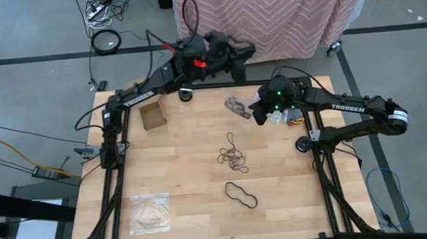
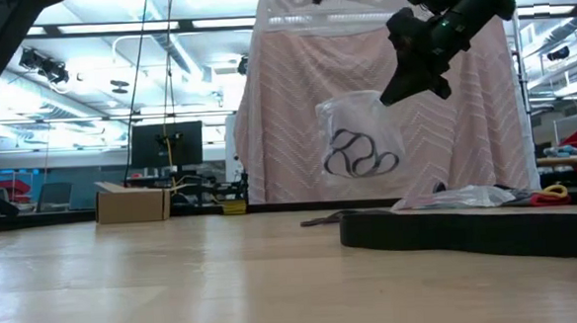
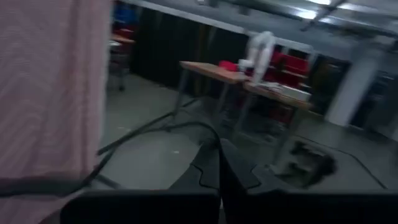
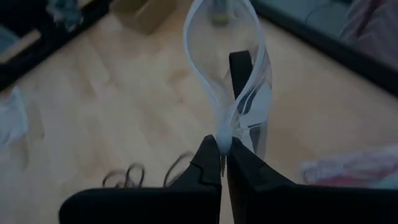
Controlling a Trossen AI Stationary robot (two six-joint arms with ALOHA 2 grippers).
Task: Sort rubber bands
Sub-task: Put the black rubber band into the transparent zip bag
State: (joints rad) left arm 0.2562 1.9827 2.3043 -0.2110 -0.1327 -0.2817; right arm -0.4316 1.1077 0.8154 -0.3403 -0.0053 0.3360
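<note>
My right gripper [image 1: 261, 111] is over the table's far right part, shut on a clear plastic bag [image 2: 360, 138] that holds black rubber bands [image 2: 360, 158]. The bag [image 1: 236, 106] shows left of the gripper in the high view. A loose pile of thin tan-brown bands [image 1: 233, 156] lies flat on the table's middle, and a larger black band [image 1: 241, 195] lies nearer the near edge. Some bands [image 4: 134, 175] show in the right wrist view. My left gripper [image 1: 228, 50] is shut and moves beyond the far edge; its fingers [image 3: 219, 165] touch nothing. My right gripper pinches the bag's white mouth rim at one end [image 4: 222, 135], with both rim strips together between the two fingers. The mouth [image 4: 217, 43] gapes open beyond the fingertips. The bag hangs below the gripper [image 2: 409, 71], lifted clear of the table.
A small cardboard box [image 1: 153, 115] stands at the far left, with a small dark round thing [image 1: 187, 96] near the far edge. Another clear bag [image 1: 149, 213] lies near the near left corner. Crinkly bags and coloured bits [image 1: 288, 116] lie under the right arm. Pink cloth [image 1: 281, 17] hangs behind the table.
</note>
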